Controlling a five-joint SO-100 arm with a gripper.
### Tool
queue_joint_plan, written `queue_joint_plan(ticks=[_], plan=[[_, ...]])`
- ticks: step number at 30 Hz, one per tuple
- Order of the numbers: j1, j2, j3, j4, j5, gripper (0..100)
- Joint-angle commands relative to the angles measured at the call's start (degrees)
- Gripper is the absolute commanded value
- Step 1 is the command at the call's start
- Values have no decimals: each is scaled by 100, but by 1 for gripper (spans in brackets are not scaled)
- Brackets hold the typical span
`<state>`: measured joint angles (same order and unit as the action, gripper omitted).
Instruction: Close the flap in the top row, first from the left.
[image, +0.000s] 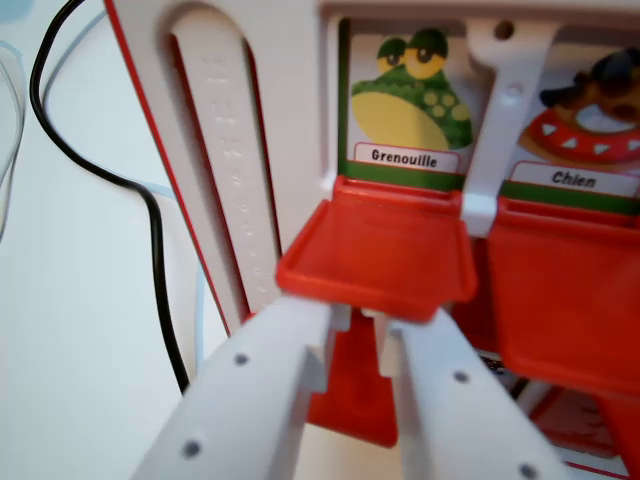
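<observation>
A red flap (375, 250) juts out open below the frog card labelled "Grenouille" (405, 100), the leftmost picture in the white and red board (285, 110). My gripper (365, 318) comes up from the bottom edge. Its two white fingers (270, 390) converge and nearly meet at the tips, right under the flap's front lip and touching it. Nothing sits between the fingers. To the wrist view's right, the flap (565, 290) under the "Chien" card (590, 120) also hangs open.
A white post (500, 120) of the board frame stands between the two cards. More red flaps (355, 400) show lower down, behind my fingers. A black cable (155, 230) winds over the white table at the wrist view's left.
</observation>
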<state>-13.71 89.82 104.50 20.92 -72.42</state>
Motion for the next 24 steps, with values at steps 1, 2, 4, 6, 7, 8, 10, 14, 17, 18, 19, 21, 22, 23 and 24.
queue_joint_plan(ticks=[1, 2, 4, 6, 7, 8, 10, 14, 17, 18, 19, 21, 22, 23, 24], plan=[[-62, 105, -791, -62, 97, 0], [-62, 97, -800, -62, 105, 0], [-62, 88, -817, -79, 149, 0], [-53, 53, -896, -70, 193, 0], [-44, 18, -958, -53, 220, 0], [-26, -9, -1002, -53, 237, 0], [18, -79, -1063, -35, 264, 0], [132, -246, -1230, -35, 334, 0], [246, -492, -1503, -35, 325, 0], [281, -571, -1600, -35, 334, 0], [316, -633, -1687, -9, 334, 0], [360, -703, -1775, -9, 299, 0], [369, -703, -1793, -9, 272, 0], [369, -712, -1819, -9, 272, 0], [369, -712, -1828, 0, 272, 0]])
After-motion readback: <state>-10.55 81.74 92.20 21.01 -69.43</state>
